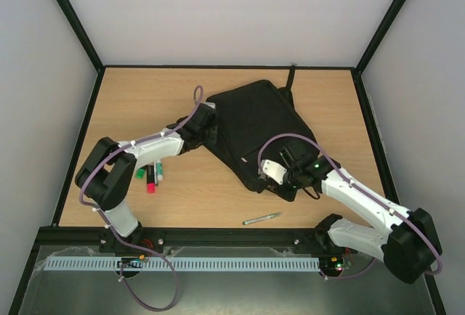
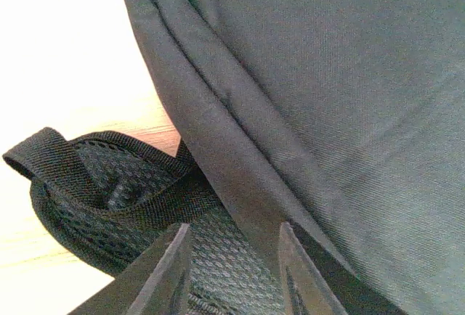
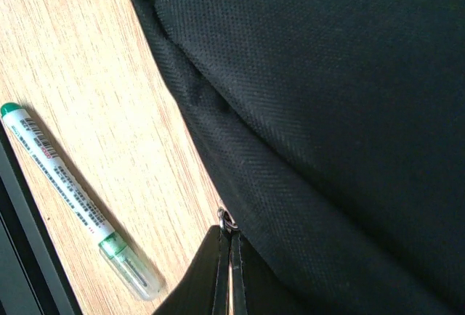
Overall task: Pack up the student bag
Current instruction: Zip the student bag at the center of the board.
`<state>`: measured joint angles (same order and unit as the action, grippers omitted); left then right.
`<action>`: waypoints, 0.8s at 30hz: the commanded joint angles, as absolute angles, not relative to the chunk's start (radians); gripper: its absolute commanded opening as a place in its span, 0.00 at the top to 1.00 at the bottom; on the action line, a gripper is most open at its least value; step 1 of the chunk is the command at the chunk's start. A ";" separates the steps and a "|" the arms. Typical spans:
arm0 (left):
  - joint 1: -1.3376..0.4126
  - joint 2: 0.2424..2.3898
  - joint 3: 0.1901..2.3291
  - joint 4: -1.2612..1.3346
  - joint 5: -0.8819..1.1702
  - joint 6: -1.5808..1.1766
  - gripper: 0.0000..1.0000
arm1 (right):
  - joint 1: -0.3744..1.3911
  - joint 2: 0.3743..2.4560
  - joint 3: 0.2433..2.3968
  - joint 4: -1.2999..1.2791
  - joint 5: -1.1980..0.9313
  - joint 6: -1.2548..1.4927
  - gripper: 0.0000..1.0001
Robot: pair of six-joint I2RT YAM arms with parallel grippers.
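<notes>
Two arms reach in on the large black fabric backpack (image 1: 254,123), which lies flat near the middle of the light wooden counter (image 1: 145,97), tilted with one corner toward the near edge.

At the bag's left edge, the left hand (image 2: 232,229) has its two dark fingers (image 2: 163,275) partly apart. They straddle the bag's piped seam and a black padded mesh shoulder strap (image 2: 109,184) that curls out onto the wood. The fingers do not appear to clamp anything.

At the bag's near right corner, the right hand (image 3: 228,241) has its fingers pressed flat together with no gap. A small metal ring (image 3: 227,220) sits right at their tips against the bag's hem; I cannot tell whether it is pinched.

Just beside that corner, apart from the fabric, a white-barrelled marker with a green cap (image 3: 69,191) lies on the counter. A small cluster of markers with red and green ends (image 1: 151,176) lies under the left forearm.
</notes>
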<state>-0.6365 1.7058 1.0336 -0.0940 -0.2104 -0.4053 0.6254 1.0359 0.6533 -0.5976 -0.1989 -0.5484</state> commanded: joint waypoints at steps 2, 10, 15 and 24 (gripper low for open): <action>-0.637 1.601 1.007 -0.069 -0.135 -0.324 0.54 | 0.634 1.100 0.685 -0.568 -0.216 -0.532 0.99; -0.775 1.380 0.861 -0.080 -0.154 -0.199 0.35 | 0.632 1.124 0.655 -0.503 -0.201 -0.504 0.99; -0.965 1.296 0.769 0.003 -0.128 -0.006 0.34 | 0.632 1.145 0.661 -0.501 -0.203 -0.502 0.99; -1.056 1.288 0.701 0.158 -0.024 0.086 0.33 | 0.631 1.138 0.663 -0.505 -0.204 -0.489 0.99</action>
<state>-1.0447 1.2869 0.7025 0.0528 -0.0639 0.0181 0.6281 1.1404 0.6590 -0.5247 -0.1982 -0.5083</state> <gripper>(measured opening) 0.670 0.014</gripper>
